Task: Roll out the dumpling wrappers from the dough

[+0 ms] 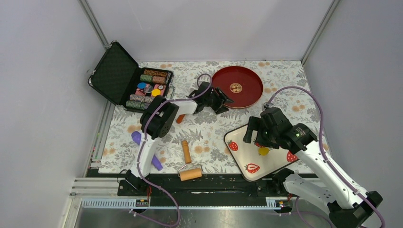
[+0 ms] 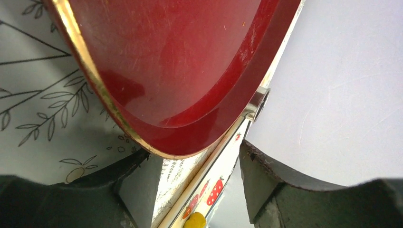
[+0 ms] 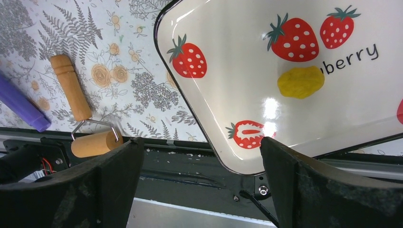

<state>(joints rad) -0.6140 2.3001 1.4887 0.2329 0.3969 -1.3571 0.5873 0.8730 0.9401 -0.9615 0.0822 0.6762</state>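
A small lump of bright-yellow dough (image 3: pixel 300 81) sits on the glossy strawberry-print tray (image 3: pixel 228 95), unrolled and irregular, soft as putty. The right hand (image 3: pixel 202 147) hangs over it with its jaws wide and empty. The left hand (image 1: pixel 221 100), parted and gripping nothing, is at the rim of the lacquered, gold-edged red plate (image 1: pixel 247 78). The wooden roller (image 1: pixel 188 164) lies well apart on the floral-clothed tabletop (image 1: pixel 204 133), and neither hand holds it. The tray's near corner appears to overhang the tabletop's edge, so rolling pressure could tip or skid it. Sticky dough may also cling to the roller rather than spread.
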